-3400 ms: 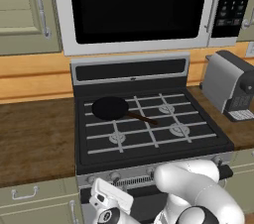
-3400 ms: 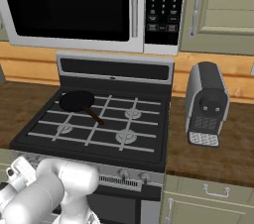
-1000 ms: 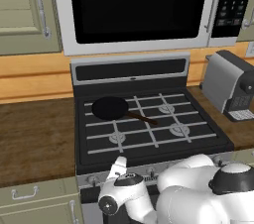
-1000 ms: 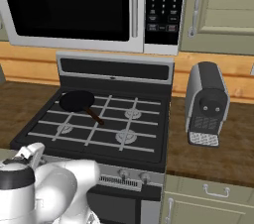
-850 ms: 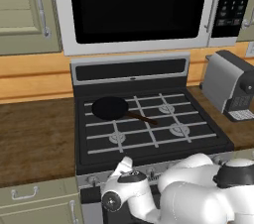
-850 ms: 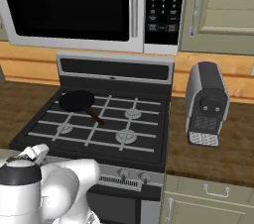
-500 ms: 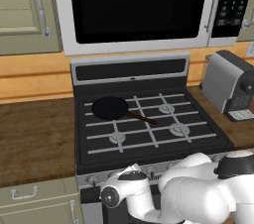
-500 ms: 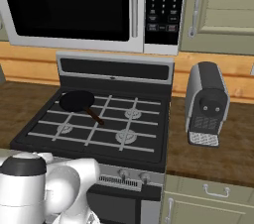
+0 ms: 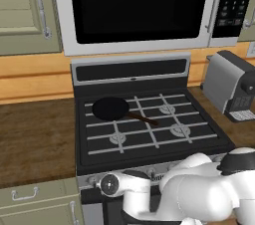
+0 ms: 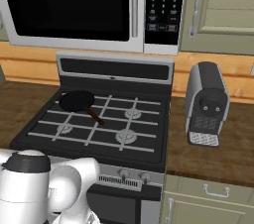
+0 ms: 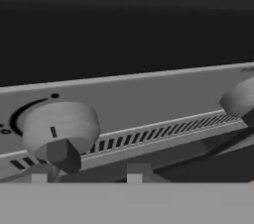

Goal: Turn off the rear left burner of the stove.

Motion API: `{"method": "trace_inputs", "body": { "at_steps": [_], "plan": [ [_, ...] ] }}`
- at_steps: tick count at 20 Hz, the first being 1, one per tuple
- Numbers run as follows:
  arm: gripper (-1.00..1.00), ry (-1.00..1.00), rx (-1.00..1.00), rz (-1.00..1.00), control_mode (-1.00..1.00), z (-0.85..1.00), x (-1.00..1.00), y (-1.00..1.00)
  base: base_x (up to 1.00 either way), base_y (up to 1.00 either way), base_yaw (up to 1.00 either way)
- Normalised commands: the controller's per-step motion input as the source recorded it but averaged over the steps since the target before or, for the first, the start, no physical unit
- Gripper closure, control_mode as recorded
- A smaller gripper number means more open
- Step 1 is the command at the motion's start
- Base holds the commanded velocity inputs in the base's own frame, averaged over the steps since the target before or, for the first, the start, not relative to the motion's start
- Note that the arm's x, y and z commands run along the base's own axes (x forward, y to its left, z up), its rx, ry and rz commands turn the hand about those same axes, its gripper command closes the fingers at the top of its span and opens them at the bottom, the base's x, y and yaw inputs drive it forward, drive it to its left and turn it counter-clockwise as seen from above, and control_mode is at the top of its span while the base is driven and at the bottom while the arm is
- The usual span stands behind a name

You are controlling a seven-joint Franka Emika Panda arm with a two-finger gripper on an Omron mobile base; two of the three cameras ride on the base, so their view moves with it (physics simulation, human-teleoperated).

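The stove has a black cooktop with pale grates; it also appears from the other side. A black frying pan sits on the rear left spot, so the rear left burner is hidden under it. My hand hangs low in front of the stove's silver knob strip. In the hand view my gripper is open, fingertips spread just below a round silver knob. That knob is above the left tip and not gripped. A second knob shows at the right edge.
A large microwave hangs above the stove. A grey coffee machine stands on the wooden counter to the right. Two more knobs show right of my arm. Cabinet drawers flank the oven front.
My arm has moved and the hand has come to the knob strip. The stove, pan and base have not moved.
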Motion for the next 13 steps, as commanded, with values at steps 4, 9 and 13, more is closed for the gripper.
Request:
{"method": "trace_inputs", "body": {
  "at_steps": [4,9,13],
  "plan": [
    [1.0,-0.11,0.68,-0.45,-1.0,0.29,0.0,-0.23,0.0,0.0,0.0],
    [1.0,-0.22,0.61,-0.49,-1.0,0.3,0.0,-0.18,0.0,0.0,0.0],
    [1.0,-0.28,0.49,-0.63,-1.0,0.26,0.03,-0.09,0.0,0.0,0.0]
  ]
}}
